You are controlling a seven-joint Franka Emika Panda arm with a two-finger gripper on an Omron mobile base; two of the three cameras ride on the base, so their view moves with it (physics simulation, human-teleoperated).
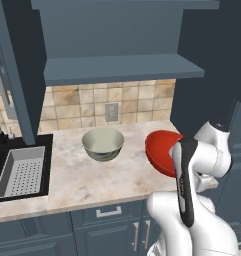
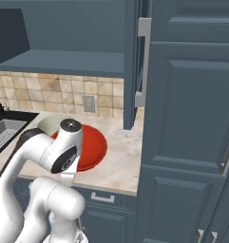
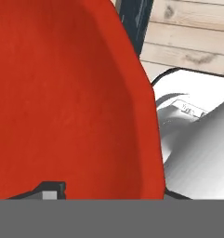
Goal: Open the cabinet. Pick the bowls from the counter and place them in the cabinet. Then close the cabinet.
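You get even, soft rendered light with no glare; the open cabinet interior sits dim, and the red bowl looms smeary up close.

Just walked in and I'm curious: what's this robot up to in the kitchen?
It is putting bowls away. The arm has the red bowl tilted up off the counter, seemingly in its gripper, with the bowl close against the hand camera. The cream bowl waits beside the sink. The cabinet above stands open.
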